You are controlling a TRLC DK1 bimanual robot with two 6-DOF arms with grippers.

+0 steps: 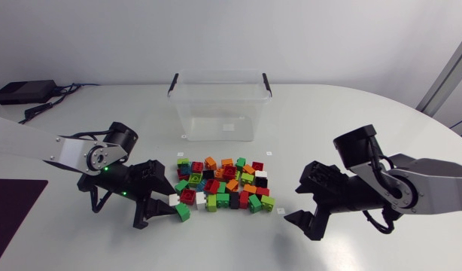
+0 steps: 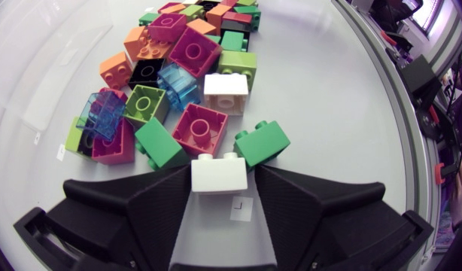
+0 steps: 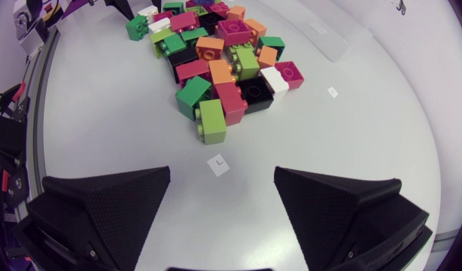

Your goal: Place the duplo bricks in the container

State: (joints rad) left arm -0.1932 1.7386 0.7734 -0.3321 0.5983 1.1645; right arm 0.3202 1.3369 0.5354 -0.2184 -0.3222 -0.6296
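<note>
The left gripper [image 2: 221,181] is open around a white brick [image 2: 218,172] at the pile's [image 1: 223,184] near left edge, beside a green brick [image 2: 261,143]. The right gripper [image 3: 222,173] is hanging wide open, empty, right of the pile. The container [image 1: 216,113] is standing beyond the pile.

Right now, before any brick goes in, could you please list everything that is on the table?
container: one, clear with black handles, behind the pile.
Duplo bricks: many, mixed colours, piled mid-table.
white brick: one, at the pile's left edge, between the left jaws.
green brick: one, just ahead of the white brick.
paper tags: several, white, around the pile.
table: one, white.
left arm: one, silver-grey, jaws open around the white brick.
right arm: one, silver-grey, jaws open, beside the pile.
</note>
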